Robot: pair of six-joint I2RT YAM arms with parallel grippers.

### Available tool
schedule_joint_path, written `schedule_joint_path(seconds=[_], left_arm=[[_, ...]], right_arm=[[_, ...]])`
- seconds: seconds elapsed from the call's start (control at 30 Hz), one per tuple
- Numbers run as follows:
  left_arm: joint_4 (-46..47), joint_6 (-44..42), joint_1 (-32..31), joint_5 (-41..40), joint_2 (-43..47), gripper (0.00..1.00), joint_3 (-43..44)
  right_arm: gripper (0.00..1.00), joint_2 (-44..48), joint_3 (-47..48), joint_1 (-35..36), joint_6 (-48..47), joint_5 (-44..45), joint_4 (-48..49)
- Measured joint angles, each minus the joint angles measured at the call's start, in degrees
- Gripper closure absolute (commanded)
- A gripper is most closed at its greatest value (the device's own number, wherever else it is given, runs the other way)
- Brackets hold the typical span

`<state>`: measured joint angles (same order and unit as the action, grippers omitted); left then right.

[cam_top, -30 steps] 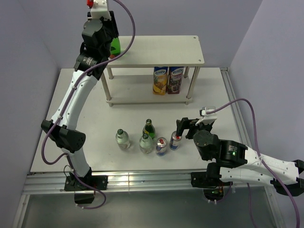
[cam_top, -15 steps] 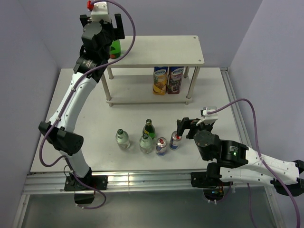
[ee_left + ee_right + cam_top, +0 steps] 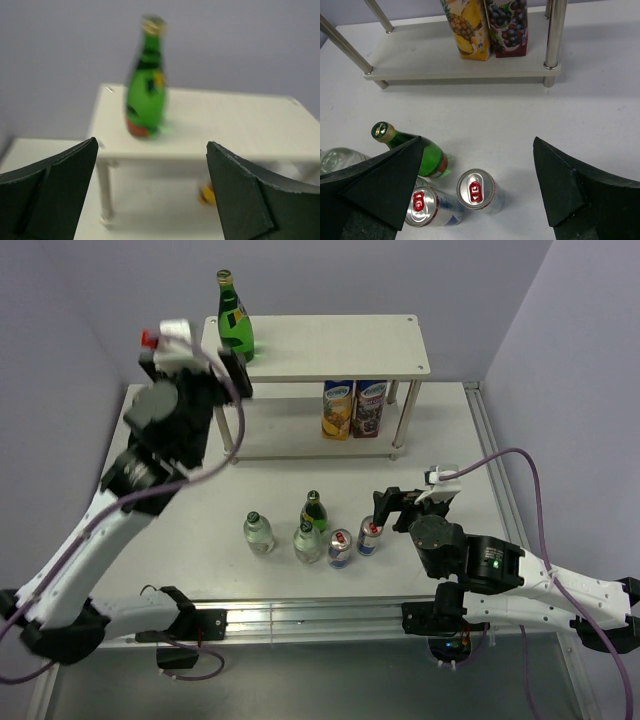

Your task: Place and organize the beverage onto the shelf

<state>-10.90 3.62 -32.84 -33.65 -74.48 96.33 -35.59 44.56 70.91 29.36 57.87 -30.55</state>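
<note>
The left gripper [image 3: 152, 145], jaws apart and empty like those of the right gripper [image 3: 477, 142], hangs near the green bottle [image 3: 236, 325] standing at a corner of the shelf [image 3: 340, 345], where a careless swing could topple it.

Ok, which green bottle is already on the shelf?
The green bottle upright at the left end of the shelf's top board; the other green bottle stands on the table by the cans.
</note>
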Motion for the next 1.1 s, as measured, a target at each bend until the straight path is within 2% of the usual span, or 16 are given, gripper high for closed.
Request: schedule_joint_path(seconds=[0.03,0.1,0.2,0.3,0.4,0.5,0.63,1.1], left_arm=[[-0.09,0.83,-6.23,-2.75,6.16,0.05,-6.23],[0.28,4.00,-14.51,-4.26,14.16,0.07,-15.43],[1.03,10.08,-20.87,-5.90,22.88,0.07,-28.63],[1.88,16.02,-24.61,-7.10,24.44,0.07,-38.75],[2.05,20.57,-28.17,-7.43,20.44,0.06,-45.20],[2.67,23.52,-31.32,-7.63,15.02,0.05,-48.46],[4.66,25.99,-33.73,-8.00,10.10,0.04,-48.48],[11.43,29.46,-34.82,-8.55,2.69,0.05,-48.41]], right_arm=[[0.03,0.00,0.00,0.00,0.02,0.02,-0.02],[0.03,0.00,0.00,0.04,0.20,0.07,-0.07],[0.03,-0.02,0.00,0.09,0.20,0.13,-0.11],[0.03,-0.28,0.00,0.09,0.33,0.22,-0.26],[0.03,-0.63,0.00,0.09,0.85,0.39,-0.81],[0.03,-0.63,0.00,0.09,1.09,0.59,-0.94],[0.03,-0.61,0.00,0.09,1.36,0.83,-1.22],[0.03,-0.85,0.00,0.09,1.68,1.01,-1.25]])
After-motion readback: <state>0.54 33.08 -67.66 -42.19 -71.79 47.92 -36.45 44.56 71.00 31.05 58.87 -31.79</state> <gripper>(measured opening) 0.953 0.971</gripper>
